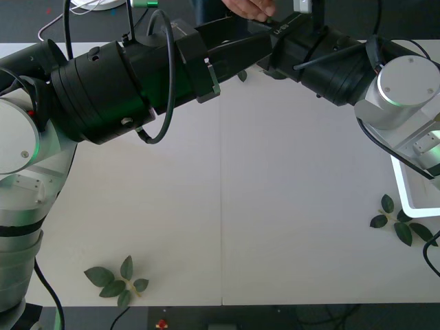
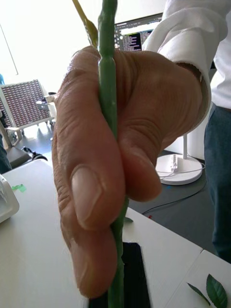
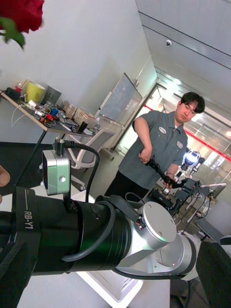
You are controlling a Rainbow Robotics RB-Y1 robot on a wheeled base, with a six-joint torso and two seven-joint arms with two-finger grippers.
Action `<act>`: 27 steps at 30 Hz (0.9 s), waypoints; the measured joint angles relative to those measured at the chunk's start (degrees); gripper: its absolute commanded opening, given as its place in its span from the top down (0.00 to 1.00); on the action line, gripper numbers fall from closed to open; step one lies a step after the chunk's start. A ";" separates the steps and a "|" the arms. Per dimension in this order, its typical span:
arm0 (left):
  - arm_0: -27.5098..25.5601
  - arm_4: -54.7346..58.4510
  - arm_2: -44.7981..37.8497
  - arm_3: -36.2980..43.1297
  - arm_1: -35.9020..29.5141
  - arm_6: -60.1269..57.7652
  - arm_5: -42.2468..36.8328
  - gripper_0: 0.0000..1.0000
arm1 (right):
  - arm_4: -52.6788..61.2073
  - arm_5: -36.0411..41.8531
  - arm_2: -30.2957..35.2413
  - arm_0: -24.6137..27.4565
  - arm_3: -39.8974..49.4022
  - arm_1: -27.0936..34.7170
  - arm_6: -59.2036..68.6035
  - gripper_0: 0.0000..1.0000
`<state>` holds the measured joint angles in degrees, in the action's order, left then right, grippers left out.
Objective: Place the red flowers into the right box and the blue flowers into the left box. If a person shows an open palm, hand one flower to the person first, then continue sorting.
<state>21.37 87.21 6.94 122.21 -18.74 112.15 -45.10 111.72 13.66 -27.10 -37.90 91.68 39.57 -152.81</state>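
right wrist view has the person's hand [image 2: 120, 163] wrapped round a thin green stem [image 2: 109, 96], thumb on the right and the fingers on the left, so the handover to the person looks to be under way. the stem runs straight up past the hand and down behind it. in the left wrist view a deep-red bloom [image 3: 21, 14] sits at the upper corner, most likely the head of that same rose, though i can't trace the stem between the two.

in the front view both arms reach to the far middle of the table [image 1: 220, 206], meeting end to end, and the person's hand [image 1: 251, 8] shows at the far edge just above them. the right gripper's fingers are hidden behind the hand and stem, so whether it clamps the stem i cannot tell; the left gripper's fingers are not to be made out either.

the rose should be very light, the stem thin, springy and rather slick, the bloom soft and easily crushed. best held on bare stem away from the head, and let go only once the person's grip is firm, else it may slip or bend.

the right box [image 1: 412, 192] lies at the right edge. loose leaf sprigs lie near left [image 1: 118, 280] and near right [image 1: 401, 221].
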 measured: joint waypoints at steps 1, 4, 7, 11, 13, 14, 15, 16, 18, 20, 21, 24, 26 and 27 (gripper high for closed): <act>0.00 0.00 0.00 0.00 0.00 0.00 0.00 0.00 | 0.00 -0.05 0.00 0.00 -0.01 0.00 0.00 0.18; 0.00 0.00 0.00 0.00 0.00 0.00 0.00 0.00 | 0.08 -0.53 0.00 0.00 -0.02 0.00 0.00 0.00; 0.00 0.00 0.00 0.00 0.00 0.00 0.00 0.00 | 0.19 -0.58 0.00 0.00 -0.02 0.00 0.00 0.00; 0.00 0.00 0.00 0.00 0.00 0.00 0.00 0.00 | 0.27 -0.58 0.00 0.00 -0.03 0.00 0.00 0.00; 0.00 0.00 0.00 0.00 0.00 0.00 0.00 0.00 | 0.32 -0.58 0.00 0.00 -0.03 0.00 0.00 0.00; 0.00 0.00 0.00 0.00 0.00 0.00 0.00 0.00 | 0.35 -0.58 0.00 0.00 -0.04 0.00 0.00 0.00; 0.00 0.00 0.00 0.00 0.00 0.00 0.00 0.00 | 0.36 -0.58 0.00 0.00 -0.05 0.00 0.00 0.00; 0.00 0.00 0.00 0.00 0.00 0.00 0.00 0.00 | 0.37 -0.58 0.00 0.00 -0.05 0.00 0.00 0.00; 0.00 0.00 0.00 0.00 0.00 0.00 0.00 0.00 | 0.40 -0.58 0.00 0.00 -0.06 0.00 0.00 0.00; 0.00 0.00 0.00 0.00 0.00 0.00 0.00 0.00 | 0.45 -0.58 0.00 0.00 -0.06 0.00 0.00 0.00; 0.00 0.00 0.00 0.00 0.00 0.00 0.00 0.00 | 0.56 -0.58 0.00 0.00 -0.07 0.00 0.00 0.00; 0.00 0.00 0.00 0.00 0.00 0.00 0.00 0.00 | 1.92 -0.36 0.00 0.00 -0.10 0.00 0.00 0.00; 0.00 0.00 0.00 0.00 0.00 0.00 0.00 0.00 | 3.39 0.30 0.01 0.00 -0.13 0.01 0.00 0.00; 0.00 0.00 0.00 0.00 0.00 0.00 0.00 0.00 | 4.06 1.01 0.04 0.00 -0.18 0.03 0.00 0.00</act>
<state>21.37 87.21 6.94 122.21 -18.74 112.15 -45.10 115.78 14.68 -27.06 -37.89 91.49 39.60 -152.82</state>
